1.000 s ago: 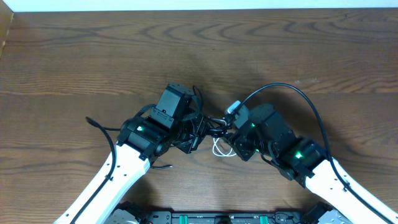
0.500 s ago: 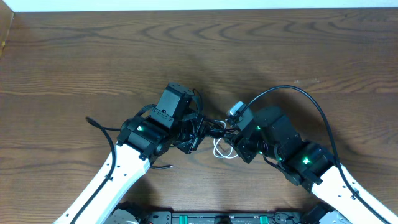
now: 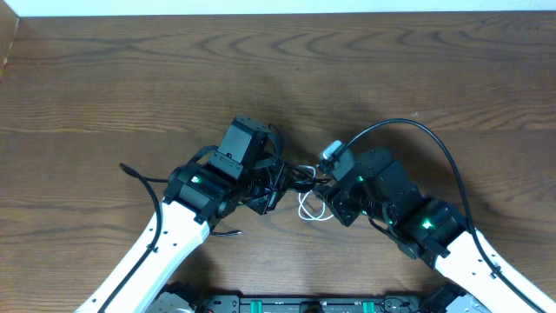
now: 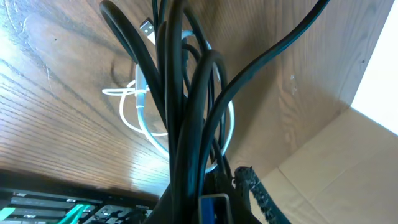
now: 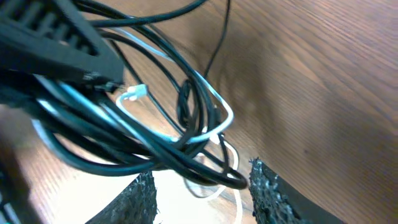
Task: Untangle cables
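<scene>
- Black cables: tangled bundle, raised between the two arms over the middle of the surface.
- White cable: looped through the bundle, hanging above the surface.
- Left fingers: clamped tight on the black cables.
- Right fingers: parted, with the bundle's lower loop between them, unpinched.

Black cables, white cable, dark brown wood-grain table

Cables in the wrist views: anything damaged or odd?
No damage visible. The white cable loops through the black cables in one tangled bunch, not yet separated, near the front centre of the table.
</scene>
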Controlling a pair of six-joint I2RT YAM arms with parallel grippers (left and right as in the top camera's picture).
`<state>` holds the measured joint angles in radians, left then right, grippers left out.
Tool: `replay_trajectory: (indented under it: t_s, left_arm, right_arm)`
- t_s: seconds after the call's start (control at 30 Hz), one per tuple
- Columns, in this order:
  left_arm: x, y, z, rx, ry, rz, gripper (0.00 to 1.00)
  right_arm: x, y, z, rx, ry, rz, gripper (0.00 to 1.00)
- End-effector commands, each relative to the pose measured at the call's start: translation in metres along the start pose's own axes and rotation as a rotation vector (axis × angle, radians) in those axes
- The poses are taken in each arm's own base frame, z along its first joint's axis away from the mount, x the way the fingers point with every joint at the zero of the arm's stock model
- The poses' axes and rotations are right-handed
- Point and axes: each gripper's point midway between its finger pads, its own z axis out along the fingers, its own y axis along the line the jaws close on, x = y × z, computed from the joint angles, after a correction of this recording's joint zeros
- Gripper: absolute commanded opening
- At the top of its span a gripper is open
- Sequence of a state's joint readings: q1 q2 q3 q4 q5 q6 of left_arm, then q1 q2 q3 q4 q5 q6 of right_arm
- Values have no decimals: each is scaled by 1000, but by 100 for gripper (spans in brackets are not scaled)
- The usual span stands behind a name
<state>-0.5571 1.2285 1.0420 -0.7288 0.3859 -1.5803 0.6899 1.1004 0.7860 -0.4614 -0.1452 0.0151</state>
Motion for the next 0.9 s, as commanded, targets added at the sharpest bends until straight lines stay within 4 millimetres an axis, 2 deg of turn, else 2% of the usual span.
replay_trajectory:
  t_s: [0.0, 0.3, 0.87]
  left_arm:
    - [3, -2, -3, 9, 4, 44, 8]
    - [3, -2, -3, 9, 4, 48, 8]
    - [3, -2, -3, 9, 5, 67, 8]
  right_arm:
    - [-1, -10, 0, 62, -4, 36, 47]
    - [-5, -10, -5, 66, -27, 96, 50]
    - [-28, -8, -44, 67, -172, 206, 52]
